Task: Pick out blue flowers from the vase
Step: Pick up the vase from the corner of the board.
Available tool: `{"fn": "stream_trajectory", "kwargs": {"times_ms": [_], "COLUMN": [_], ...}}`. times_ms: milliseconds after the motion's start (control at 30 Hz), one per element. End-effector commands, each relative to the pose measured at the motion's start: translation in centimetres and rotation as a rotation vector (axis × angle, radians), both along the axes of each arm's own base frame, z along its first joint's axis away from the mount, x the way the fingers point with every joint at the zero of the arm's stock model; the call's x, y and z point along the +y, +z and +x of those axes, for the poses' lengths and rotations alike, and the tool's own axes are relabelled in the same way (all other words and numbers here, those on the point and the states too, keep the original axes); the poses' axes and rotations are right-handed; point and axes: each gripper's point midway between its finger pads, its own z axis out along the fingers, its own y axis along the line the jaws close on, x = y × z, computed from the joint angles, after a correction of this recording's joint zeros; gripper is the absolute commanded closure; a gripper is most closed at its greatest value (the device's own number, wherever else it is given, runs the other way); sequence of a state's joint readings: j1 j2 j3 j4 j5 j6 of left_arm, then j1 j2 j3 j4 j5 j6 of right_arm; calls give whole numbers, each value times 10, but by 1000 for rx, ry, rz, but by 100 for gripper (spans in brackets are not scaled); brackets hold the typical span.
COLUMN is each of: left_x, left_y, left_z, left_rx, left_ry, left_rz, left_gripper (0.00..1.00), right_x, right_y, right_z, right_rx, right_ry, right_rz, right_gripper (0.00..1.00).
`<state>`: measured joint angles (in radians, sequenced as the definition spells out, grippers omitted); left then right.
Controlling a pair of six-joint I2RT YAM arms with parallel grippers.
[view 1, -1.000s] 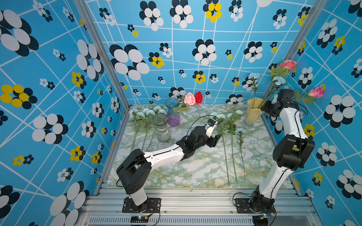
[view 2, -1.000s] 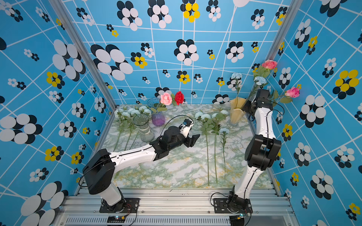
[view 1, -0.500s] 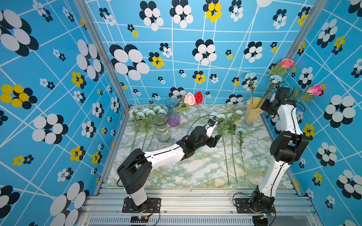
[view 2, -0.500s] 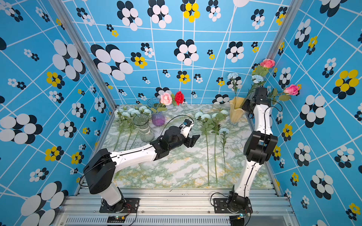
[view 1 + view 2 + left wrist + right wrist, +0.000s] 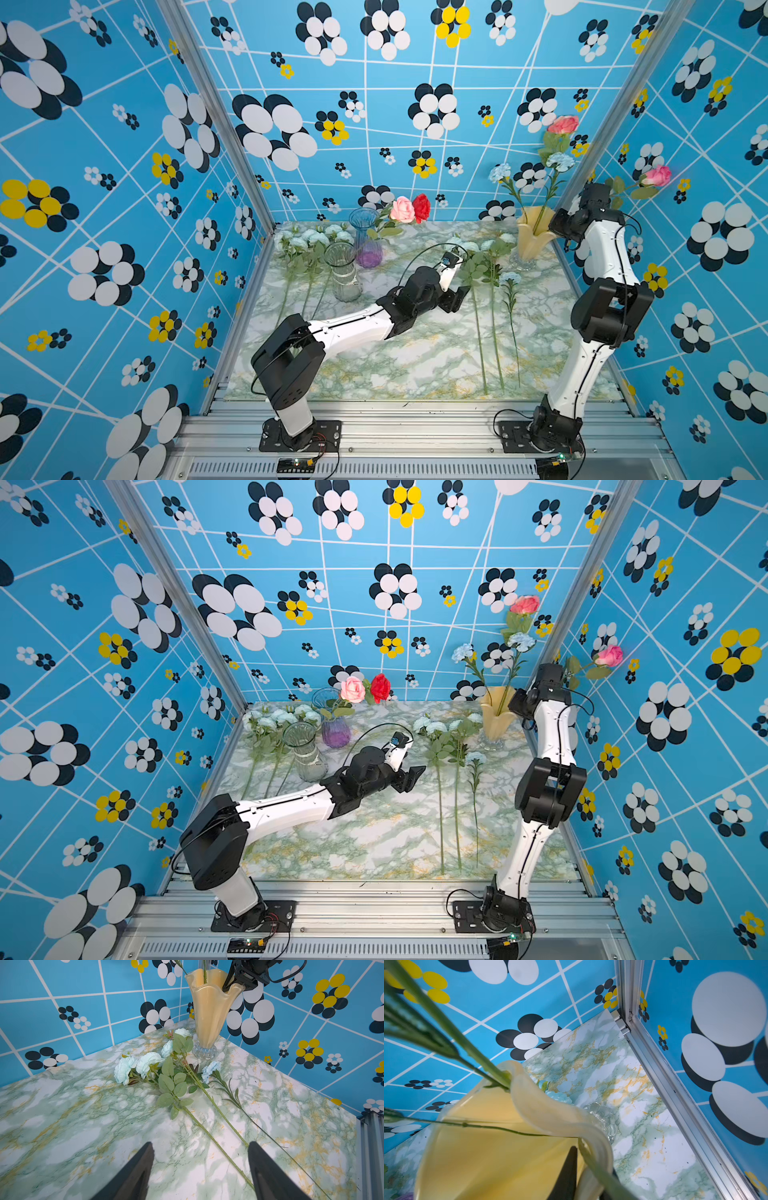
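Yellow vase (image 5: 550,1113) half-hides right fingers (image 5: 568,1172) (grip unclear).

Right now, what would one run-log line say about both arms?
left gripper open, empty | right gripper at yellow vase rim, green stem between jaws | two blue flowers in vase

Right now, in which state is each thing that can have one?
Wavy yellow glass vase: upright, holds two pale blue flowers and two pink roses.
Clear glass vase: upright, empty.
Blue-and-purple glass vase: upright, holds one light pink rose, one red rose.
Other blue flowers: lying on marble table.
Left hand: open, empty.
Right hand: at yellow vase's rim, straddles green stem; grip unclear.
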<state>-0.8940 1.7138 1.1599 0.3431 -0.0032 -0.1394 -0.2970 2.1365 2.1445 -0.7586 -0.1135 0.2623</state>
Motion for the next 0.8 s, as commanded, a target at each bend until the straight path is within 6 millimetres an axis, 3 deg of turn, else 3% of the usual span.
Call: {"fn": "stream_trajectory", "kwargs": {"times_ms": [0, 200, 767], "left_x": [-3, -4, -4], "left_y": [2, 2, 1], "left_z": [5, 6, 8], "left_rx": [11, 13, 27], "left_ry": [-2, -3, -2], "left_rz": [-10, -11, -36], "left_gripper": [26, 26, 26], "right_x": [-2, 0, 19], "right_y": [-4, 13, 117], "right_z": [-16, -20, -50], "right_rx": [73, 36, -183], "right_ry": [11, 16, 52], "right_rz": [-29, -1, 78], "right_gripper": [100, 100, 100]}}
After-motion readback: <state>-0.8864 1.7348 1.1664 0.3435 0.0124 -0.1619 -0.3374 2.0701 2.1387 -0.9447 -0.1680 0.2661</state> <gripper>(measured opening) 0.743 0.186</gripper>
